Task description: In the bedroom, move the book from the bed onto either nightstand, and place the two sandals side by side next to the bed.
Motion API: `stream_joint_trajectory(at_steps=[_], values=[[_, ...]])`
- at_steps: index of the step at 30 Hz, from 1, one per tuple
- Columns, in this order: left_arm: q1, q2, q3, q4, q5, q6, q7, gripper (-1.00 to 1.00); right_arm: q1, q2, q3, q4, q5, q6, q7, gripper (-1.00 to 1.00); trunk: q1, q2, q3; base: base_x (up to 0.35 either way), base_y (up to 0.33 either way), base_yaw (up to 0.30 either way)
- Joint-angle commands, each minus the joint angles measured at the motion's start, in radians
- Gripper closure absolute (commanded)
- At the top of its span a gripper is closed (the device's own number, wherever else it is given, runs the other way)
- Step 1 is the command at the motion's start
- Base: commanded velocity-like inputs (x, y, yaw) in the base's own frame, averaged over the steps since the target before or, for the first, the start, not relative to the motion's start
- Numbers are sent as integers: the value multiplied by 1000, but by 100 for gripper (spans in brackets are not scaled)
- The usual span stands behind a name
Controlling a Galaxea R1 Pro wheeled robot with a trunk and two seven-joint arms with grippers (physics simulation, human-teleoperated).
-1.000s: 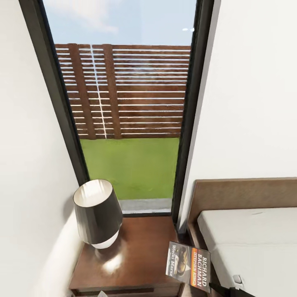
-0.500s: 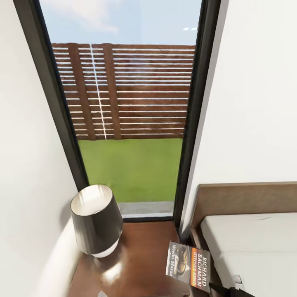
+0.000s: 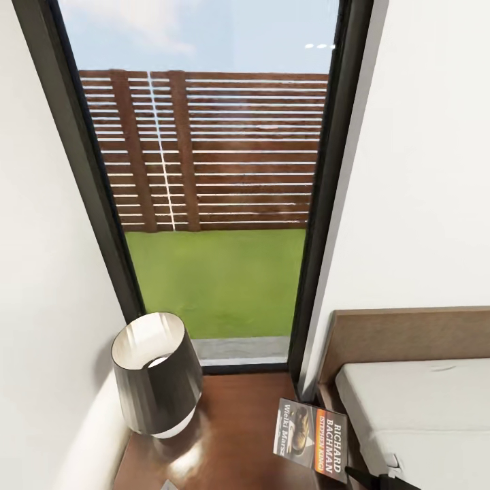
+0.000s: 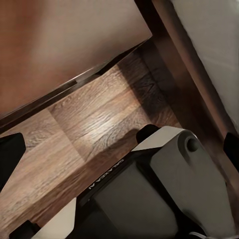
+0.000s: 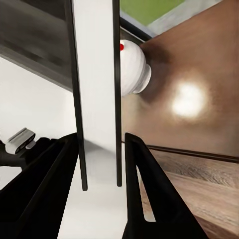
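Note:
My right gripper (image 5: pixel 99 174) is shut on the book (image 3: pixel 311 439), a grey-white paperback with an orange-and-black title band. The book hangs tilted over the right side of the dark reddish-brown nightstand (image 3: pixel 231 422). In the right wrist view the book (image 5: pixel 97 89) shows edge-on between the two black fingers (image 5: pixel 149 194). At the head view's lower edge the right gripper (image 3: pixel 354 473) shows as a dark tip at the book's corner. The bed (image 3: pixel 422 408) lies to the right with its brown headboard (image 3: pixel 408 333). My left gripper (image 4: pixel 119 149) stands open over the wooden floor (image 4: pixel 99 119). The sandals are out of view.
A dark-shaded lamp (image 3: pixel 153 374) with a white base (image 5: pixel 132 69) stands on the nightstand's left half. A tall window (image 3: pixel 211 204) is behind it, and white walls close in on both sides. The robot's base (image 4: pixel 164 189) sits near the bed frame (image 4: pixel 184 55).
The camera has moved, so lamp, nightstand and bed sit lower in the picture. The book keeps its place in the picture and now overlaps more of the nightstand's top.

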Motion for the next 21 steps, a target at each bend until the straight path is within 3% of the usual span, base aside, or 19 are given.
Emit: stream_joint_trajectory(at_steps=[1,7,11,13,14,19,21], values=[[-1,0,-2,0,-7,-9,0,-100,-1,0,2,0,-4,6,2,100,0,-1,-1,0,0,0],[-1,0,-2,0,-8,-10,-5,-100,-1,6,-1,-3,-6,48,4,100,0,-1,-1,0,0,0],[-1,-1,-2,-1,-8,-10,-8,-100,-3,20,0,-15,-7,251,2,100,0,-1,-1,0,0,0],[-1,-1,-2,-1,-7,-11,-10,-100,-5,66,0,-31,-9,384,1,100,0,-1,-1,0,0,0],[-1,-1,-1,-1,-6,-11,-11,-100,-7,108,0,-59,-9,448,0,100,0,-1,-1,0,0,0],[-1,-8,0,-2,-5,-11,-15,-100,-10,214,0,-156,-11,518,-1,100,0,-1,-1,0,0,0],[-1,-14,1,-2,-5,-11,-28,-100,-11,238,0,-177,-11,530,-5,100,0,-1,-1,0,0,0]])
